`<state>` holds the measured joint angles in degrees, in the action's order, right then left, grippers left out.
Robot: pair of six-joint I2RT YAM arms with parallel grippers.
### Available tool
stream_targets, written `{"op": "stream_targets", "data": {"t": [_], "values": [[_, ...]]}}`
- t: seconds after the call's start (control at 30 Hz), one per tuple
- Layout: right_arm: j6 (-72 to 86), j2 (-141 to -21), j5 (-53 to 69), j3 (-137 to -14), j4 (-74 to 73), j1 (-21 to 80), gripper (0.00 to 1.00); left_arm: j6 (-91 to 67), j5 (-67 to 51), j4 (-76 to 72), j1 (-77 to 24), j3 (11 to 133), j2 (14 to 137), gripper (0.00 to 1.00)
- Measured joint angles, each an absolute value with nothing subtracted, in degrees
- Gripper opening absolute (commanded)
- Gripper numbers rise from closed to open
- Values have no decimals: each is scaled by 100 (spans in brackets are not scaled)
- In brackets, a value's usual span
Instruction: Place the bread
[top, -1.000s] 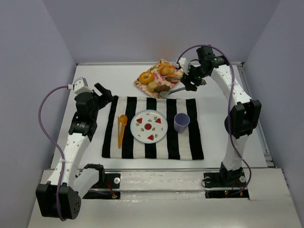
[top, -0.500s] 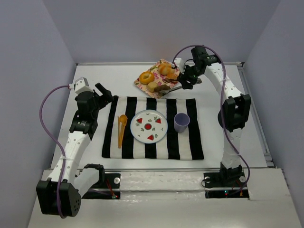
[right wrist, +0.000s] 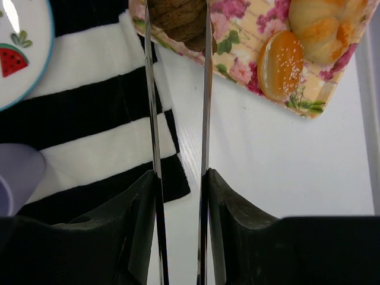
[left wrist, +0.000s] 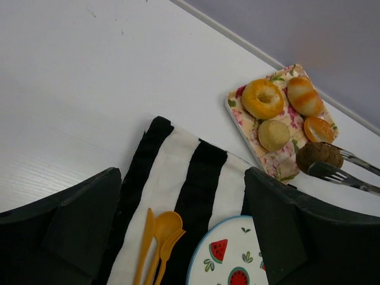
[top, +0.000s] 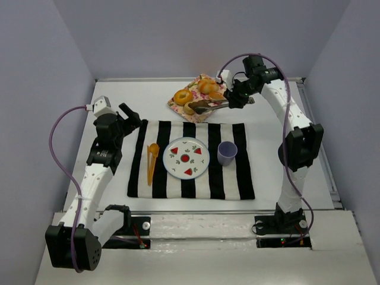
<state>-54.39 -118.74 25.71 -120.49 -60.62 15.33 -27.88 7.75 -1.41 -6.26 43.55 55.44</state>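
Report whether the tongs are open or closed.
Closed on the bread. In the right wrist view, both arms of the tongs press against its sides, and the left wrist view shows the tips around it.

The cloth [top: 231, 172] lies mid-frame on the bench [top: 119, 101], the plate [top: 178, 167] at its middle, the cup [top: 227, 152] right of that, the cutlery [top: 152, 160] left. Above the cloth sits the tray [left wrist: 280, 168], the bread [left wrist: 319, 155] at its lower right edge between the tips of the tongs [top: 215, 105].
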Motion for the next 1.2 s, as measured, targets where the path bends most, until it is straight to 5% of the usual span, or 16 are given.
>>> {"op": "stream_targets", "data": {"t": [0.23,0.6,0.7,0.73,1.0,1.1,1.2], "values": [[-5109,-10259,2665,-11102,-5817,2130,13,-2808,749,-145,-626,4355,5544,96],[-2641,-8040,1702,-7863,-4274,4045,22,-2877,587,-158,-626,4246,5380,96],[-2010,-7776,1461,-7249,-4093,4219,34,-2899,578,-161,-626,4152,5277,97],[-1686,-7710,1358,-6956,-3955,4261,46,-2902,576,-167,-626,4130,5260,97],[-987,-7363,1323,-6355,-3586,4322,60,-2906,558,-169,-626,4082,5212,97],[-930,-7286,1409,-6355,-3450,4322,61,-2906,558,-169,-626,4082,5210,97],[-902,-7266,1459,-6355,-3371,4322,51,-2906,558,-169,-626,4082,5210,97]]}}
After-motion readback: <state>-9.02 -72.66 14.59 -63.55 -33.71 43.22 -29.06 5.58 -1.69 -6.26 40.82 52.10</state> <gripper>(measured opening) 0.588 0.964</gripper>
